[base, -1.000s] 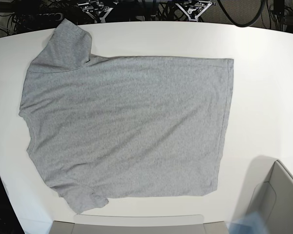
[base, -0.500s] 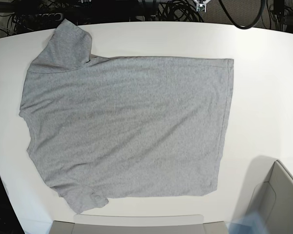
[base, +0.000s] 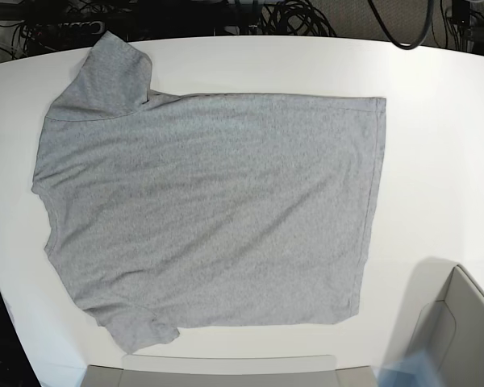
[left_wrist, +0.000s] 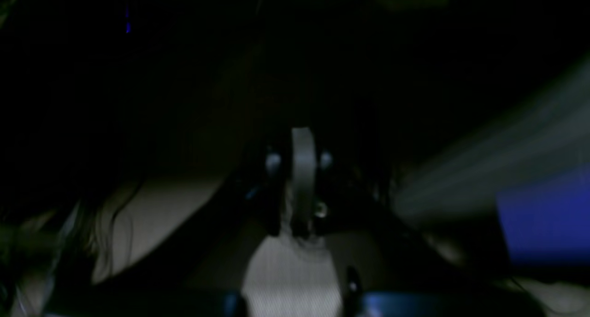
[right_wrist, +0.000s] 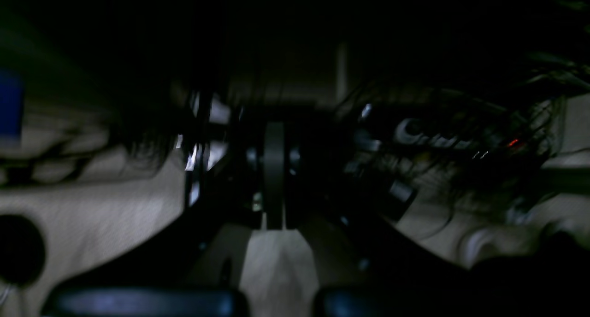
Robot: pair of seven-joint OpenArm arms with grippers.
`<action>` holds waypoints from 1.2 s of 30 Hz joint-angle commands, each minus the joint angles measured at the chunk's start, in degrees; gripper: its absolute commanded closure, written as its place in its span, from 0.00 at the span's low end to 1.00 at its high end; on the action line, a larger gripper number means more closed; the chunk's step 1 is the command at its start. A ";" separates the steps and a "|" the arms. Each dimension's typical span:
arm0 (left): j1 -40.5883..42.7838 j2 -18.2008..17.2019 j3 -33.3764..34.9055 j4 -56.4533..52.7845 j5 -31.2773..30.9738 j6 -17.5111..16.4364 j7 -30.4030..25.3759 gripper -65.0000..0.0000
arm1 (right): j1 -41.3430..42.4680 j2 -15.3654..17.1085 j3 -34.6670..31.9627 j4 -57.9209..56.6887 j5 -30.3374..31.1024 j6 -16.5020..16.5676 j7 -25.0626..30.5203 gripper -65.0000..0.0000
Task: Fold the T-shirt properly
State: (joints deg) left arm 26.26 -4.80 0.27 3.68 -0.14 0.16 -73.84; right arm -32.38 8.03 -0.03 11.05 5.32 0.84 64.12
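**Grey T-shirt lies flat and unfolded on the white table, both arms out of the overhead view**

In the base view a heather-grey short-sleeved cotton T-shirt (base: 210, 210) lies spread flat on a white, round-edged table (base: 436, 145). It fills the left and middle of the frame. Its hem runs down the right side of the cloth, one sleeve points to the upper left corner, and the other sleeve sits at the lower left. The side facing up is plain; no lettering, brand or label can be read anywhere on it. Soft creases run across the body of the fabric, and no part is folded over.

A pale grey box (base: 460, 330) with an open top stands at the lower right corner of the frame, apart from the shirt. Black cables (base: 290, 16) are bundled beyond the table's far edge along the top of the frame.

Neither arm appears in the base view. Both wrist views are very dark and blurred. In the left wrist view the left gripper (left_wrist: 302, 169) shows in mid-frame as a pale upright strip between dark parts; whether its jaws are apart or together cannot be told. In the right wrist view the right gripper (right_wrist: 274, 169) sits mid-frame with its jaws together on nothing, with tangled cables to its right.
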 commanded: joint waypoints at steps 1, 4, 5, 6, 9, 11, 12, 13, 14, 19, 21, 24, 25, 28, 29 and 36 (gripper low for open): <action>2.53 -0.70 0.03 2.69 -0.08 -0.03 -2.95 0.86 | -3.71 0.45 0.08 4.38 1.40 -0.01 1.95 1.00; 6.49 -0.70 -0.14 10.08 -0.08 -0.03 -2.86 0.85 | -11.27 0.71 0.08 18.36 4.83 0.08 1.95 1.00; 8.42 -0.70 -0.14 12.80 -0.08 -0.03 -2.86 0.85 | -13.90 1.33 0.08 23.28 5.80 0.08 1.86 1.00; 10.44 -0.78 -0.14 16.58 -0.08 -0.03 -2.86 0.85 | -16.81 1.95 -0.36 28.64 6.77 0.08 1.86 1.00; 16.68 -0.78 -0.14 29.15 -0.08 -0.03 -2.77 0.85 | -24.37 3.70 -0.45 42.89 9.14 0.08 0.81 1.00; 21.08 -0.78 -0.14 37.68 -0.08 -0.03 -2.77 0.85 | -28.50 4.76 -0.01 52.29 11.07 0.08 -2.36 1.00; 22.49 -0.78 -0.14 41.28 -0.08 -0.03 -2.60 0.85 | -30.34 5.29 0.08 56.16 12.39 0.08 -4.21 1.00; 23.98 -0.78 -0.14 44.89 -0.08 -0.03 -2.42 0.85 | -32.28 5.99 0.08 60.20 14.33 0.08 -6.23 1.00; 25.74 -0.78 -0.14 48.67 -0.08 -0.03 -2.24 0.85 | -34.30 7.13 0.08 64.95 16.70 0.08 -8.60 1.00; 30.31 -0.78 -0.23 59.92 0.01 -0.03 -1.63 0.84 | -42.12 14.43 0.08 81.22 28.30 0.08 -15.72 1.00; 31.19 -0.78 -0.23 63.88 0.01 -0.03 0.92 0.82 | -42.62 18.82 0.08 85.43 32.79 0.08 -17.57 0.97; 31.80 -0.78 -0.23 68.89 0.01 -0.03 7.16 0.76 | -42.62 25.24 0.08 88.69 41.32 -0.01 -18.89 0.80; 32.16 -0.78 -0.23 69.94 0.01 -0.03 8.74 0.75 | -42.62 26.39 0.08 88.69 43.86 -0.01 -18.71 0.74; 32.42 -0.78 -0.23 71.79 0.10 -0.03 11.21 0.75 | -42.62 27.97 0.16 88.69 48.96 -0.01 -18.71 0.62; 32.42 -0.78 -0.23 72.14 0.10 -0.03 11.47 0.75 | -42.62 28.14 0.16 88.78 49.84 -0.01 -18.71 0.60; 32.33 -0.78 -0.23 72.14 0.10 -0.03 12.35 0.75 | -41.16 32.19 0.08 86.84 57.32 -0.01 -21.35 0.60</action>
State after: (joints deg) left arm 57.39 -5.58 0.23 75.26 -0.03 0.03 -59.99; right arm -73.34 40.10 -0.16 97.32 62.81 0.38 41.60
